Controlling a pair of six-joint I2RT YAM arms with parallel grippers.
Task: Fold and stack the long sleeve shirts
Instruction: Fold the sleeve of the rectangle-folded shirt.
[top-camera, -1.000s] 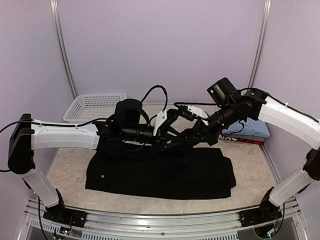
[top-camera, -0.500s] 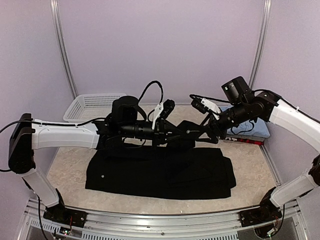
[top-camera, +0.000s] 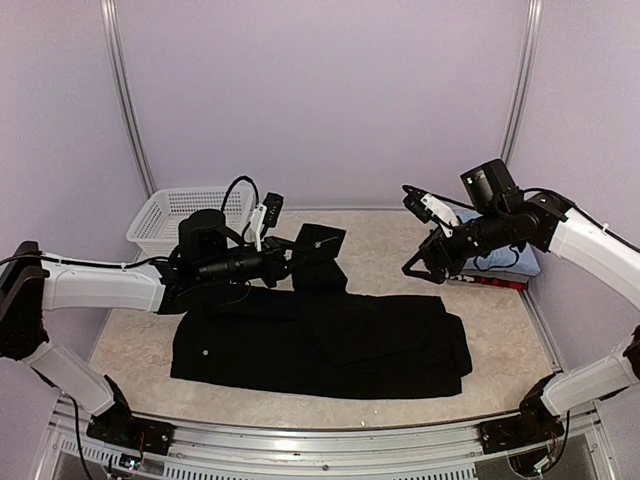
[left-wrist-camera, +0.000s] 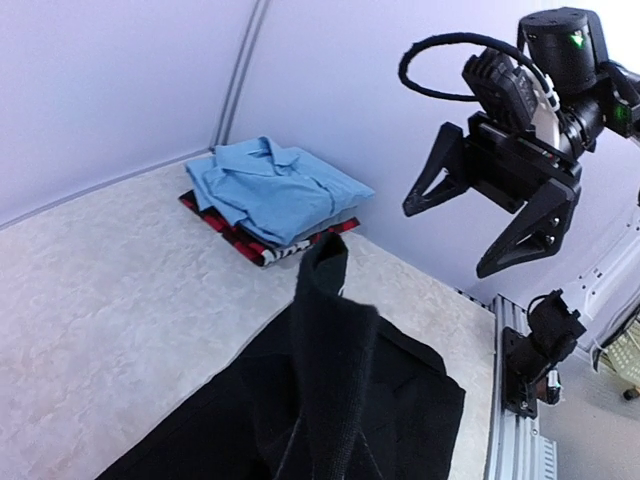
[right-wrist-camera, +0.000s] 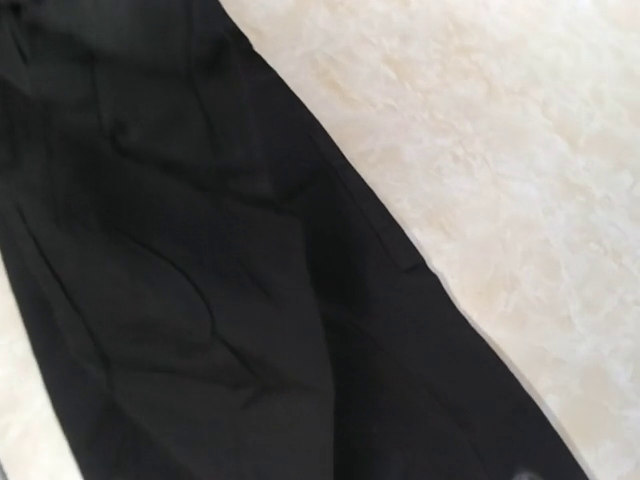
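Bare table runs behind the black shirt, between the basket at the far left and the shirt stack by the right wall. A flap of the black shirt, pinched by the left gripper, stands up mid-table. The right gripper, jaws apart, hangs well apart from it.

No text, brand, number or sign can be read anywhere. Small white marks are seen along the front edge of the folded red-and-black shirt, which lies beneath the folded light blue collared shirt. They may be lettering, but they are too small and blurred to be made out.
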